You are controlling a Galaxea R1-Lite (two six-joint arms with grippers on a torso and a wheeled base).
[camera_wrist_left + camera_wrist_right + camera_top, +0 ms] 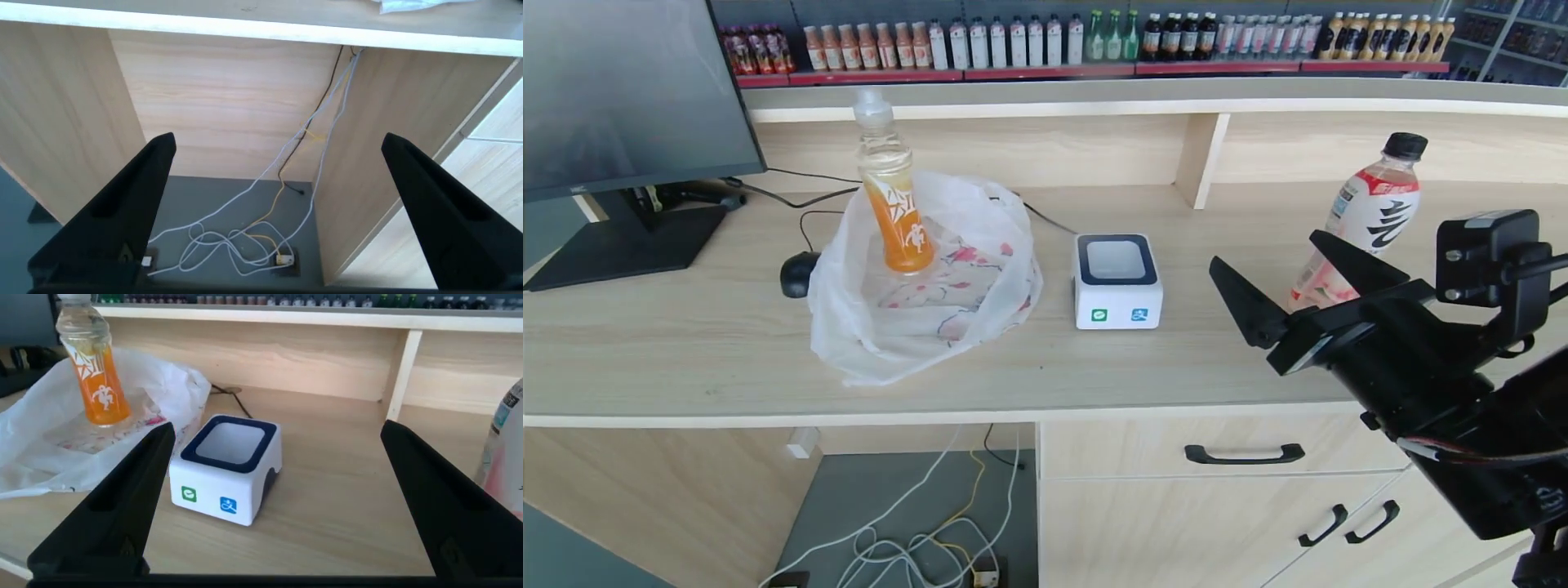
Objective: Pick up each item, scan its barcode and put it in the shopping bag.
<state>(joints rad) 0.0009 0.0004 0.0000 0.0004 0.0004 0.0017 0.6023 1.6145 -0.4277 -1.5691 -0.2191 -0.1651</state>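
An orange drink bottle [894,196] stands upright inside the white plastic shopping bag [931,298], left of centre on the counter. To the right of the bag sits the white barcode scanner [1116,280] with its dark window facing up. A pink-and-white bottle [1368,216] with a black cap stands at the right. My right gripper [1265,249] hangs open and empty just left of that bottle, facing the scanner [227,469], the orange bottle [94,367] and the bag [49,433]. My left gripper [278,140] is open and empty below the counter's edge.
A monitor [629,90] and a black mouse [796,273] occupy the counter's left. A wooden divider [1199,159] rises behind the scanner. Drawers with black handles [1244,454] lie under the right side. Loose cables [245,245] lie on the floor beneath the counter.
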